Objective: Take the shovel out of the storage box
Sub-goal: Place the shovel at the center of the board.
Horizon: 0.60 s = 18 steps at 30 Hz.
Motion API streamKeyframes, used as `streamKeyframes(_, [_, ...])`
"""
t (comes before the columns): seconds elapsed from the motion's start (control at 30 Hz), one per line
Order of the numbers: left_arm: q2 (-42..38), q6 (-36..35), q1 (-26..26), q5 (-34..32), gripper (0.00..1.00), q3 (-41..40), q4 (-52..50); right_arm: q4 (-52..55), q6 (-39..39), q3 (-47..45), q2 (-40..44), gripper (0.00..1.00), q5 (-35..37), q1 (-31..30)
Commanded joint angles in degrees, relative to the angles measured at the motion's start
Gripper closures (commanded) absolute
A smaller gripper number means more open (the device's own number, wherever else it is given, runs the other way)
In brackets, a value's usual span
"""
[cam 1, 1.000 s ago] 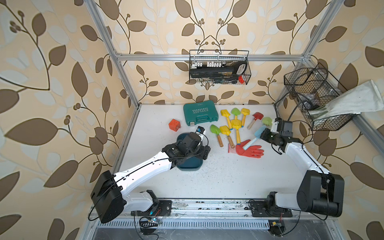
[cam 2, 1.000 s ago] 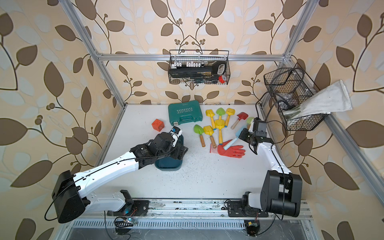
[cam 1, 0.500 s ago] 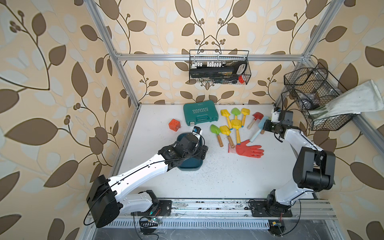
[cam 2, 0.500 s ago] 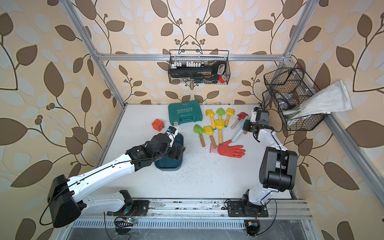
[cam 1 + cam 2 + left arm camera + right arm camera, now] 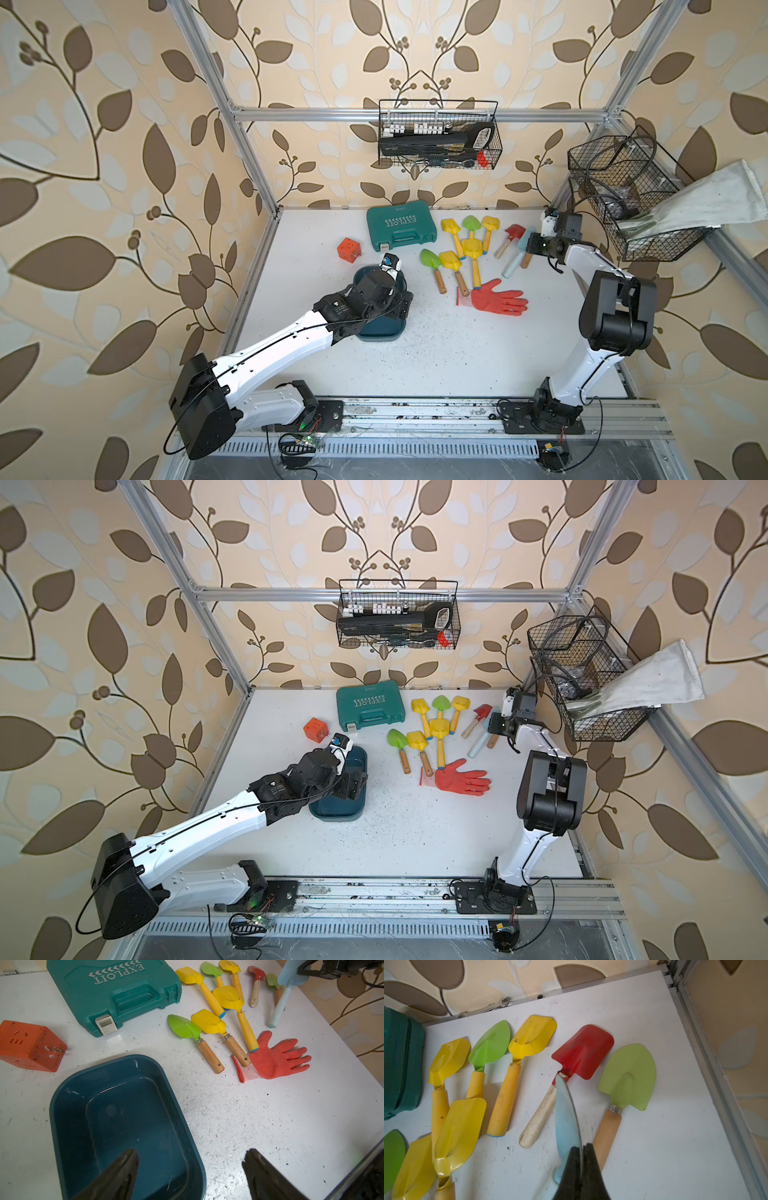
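Note:
The dark teal storage box sits left of centre with nothing inside it. My left gripper hangs open over its right-hand rim, one finger above the inside and one above the table. At the far right, a light blue shovel is out of the box. My right gripper is shut on its blade. Its handle slants down toward the table.
Several yellow, green and red shovels lie at the back right, with a red glove in front of them. A green hard case and an orange cube sit at the back. Wire baskets hang on the walls.
My right gripper has carried the light blue shovel away from the glove toward the back right, beside the red and green shovels. My left gripper stays open over the box.

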<state>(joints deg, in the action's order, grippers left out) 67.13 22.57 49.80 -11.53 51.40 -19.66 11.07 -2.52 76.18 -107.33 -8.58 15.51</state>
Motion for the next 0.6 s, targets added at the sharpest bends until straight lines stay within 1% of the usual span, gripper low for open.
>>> streamKeyframes(0.0, [-1.22, 0.3, -0.87, -0.93, 0.15, -0.24, 1.29, 2.11, 0.09, 3.97, -4.27, 1.0, -0.49, 0.44])
streamKeyframes(0.2, [-0.43, 0.41, -1.28, -0.73, 0.15, -0.18, 1.42, 4.42, -0.1, 8.55, -9.39, 1.0, -0.45, 1.31])
streamKeyframes(0.33, [-0.34, 0.47, -1.46, -0.56, 0.15, -0.16, 1.42, 5.65, -0.94, 10.06, -11.16, 1.0, 0.1, 1.76])
streamKeyframes(0.57, [-0.38, 0.76, -1.55, -0.6, 0.15, -0.33, 1.56, 10.82, -2.25, 14.61, -14.58, 0.99, 0.16, 2.23])
